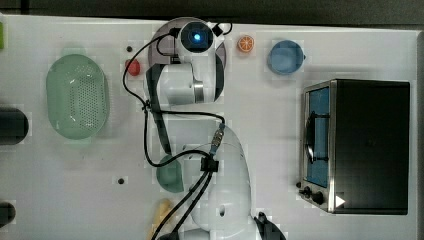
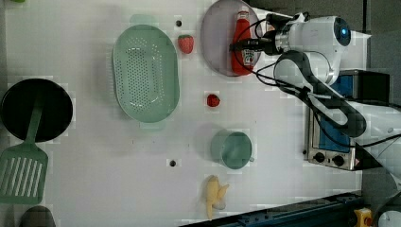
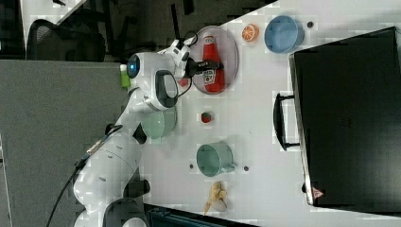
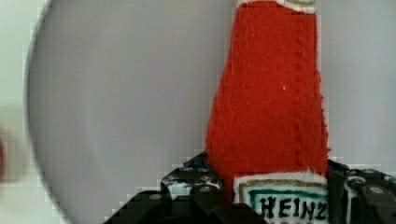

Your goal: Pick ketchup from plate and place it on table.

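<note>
The ketchup (image 2: 242,42), a slim red bottle with a whitish cap and a Heinz label, lies flat on the pale mauve-grey plate (image 2: 215,38) at the far edge of the white table (image 2: 118,179). My gripper (image 2: 246,47) straddles the bottle at its label. In the wrist view the ketchup (image 4: 271,102) runs out from between the black fingers (image 4: 196,184), which press against both its sides, with the plate (image 4: 116,93) beneath. The right view has the gripper (image 3: 201,66) over the ketchup (image 3: 210,61) on the plate (image 3: 231,45). My arm covers most of the plate (image 1: 161,34) in the top view.
A green perforated basket (image 2: 145,71) lies at the left view's left of the plate, with a strawberry (image 2: 186,43) between them and another (image 2: 213,100) below. A green cup (image 2: 231,149), a banana (image 2: 215,194), a toaster oven (image 1: 360,145), a blue bowl (image 1: 285,56) and an orange slice (image 1: 245,44) stand around.
</note>
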`<state>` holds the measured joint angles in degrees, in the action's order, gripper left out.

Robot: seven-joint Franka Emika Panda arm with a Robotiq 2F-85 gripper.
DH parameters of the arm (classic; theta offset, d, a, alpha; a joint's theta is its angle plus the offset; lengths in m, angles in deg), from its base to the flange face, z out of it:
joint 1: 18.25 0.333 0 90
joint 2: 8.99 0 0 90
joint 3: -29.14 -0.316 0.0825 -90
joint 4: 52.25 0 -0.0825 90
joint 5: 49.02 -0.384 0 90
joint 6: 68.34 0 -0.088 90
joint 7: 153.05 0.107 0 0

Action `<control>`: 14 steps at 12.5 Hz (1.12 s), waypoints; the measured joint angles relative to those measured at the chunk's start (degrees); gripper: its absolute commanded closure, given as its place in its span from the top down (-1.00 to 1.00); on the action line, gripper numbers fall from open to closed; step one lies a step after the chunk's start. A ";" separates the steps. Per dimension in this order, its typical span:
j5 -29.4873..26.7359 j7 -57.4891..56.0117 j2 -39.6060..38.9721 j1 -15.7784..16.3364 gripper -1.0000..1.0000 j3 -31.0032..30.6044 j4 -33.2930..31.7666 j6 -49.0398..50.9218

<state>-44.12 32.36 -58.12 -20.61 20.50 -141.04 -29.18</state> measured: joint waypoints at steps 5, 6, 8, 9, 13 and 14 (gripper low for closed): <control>-0.66 0.81 11.33 -0.51 0.18 -0.01 -2.35 14.27; -0.87 0.98 14.72 -0.76 0.18 -0.05 -2.41 15.89; -1.60 1.73 22.41 -1.48 0.18 0.08 -2.97 19.58; -1.77 1.82 26.80 -2.20 0.18 0.07 -4.14 21.51; -4.54 1.85 42.71 -5.30 0.18 0.24 -13.99 22.54; -5.05 1.85 45.85 -5.70 0.18 0.29 -17.29 22.95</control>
<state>-49.17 34.21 -12.27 -26.31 20.79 -158.33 -6.22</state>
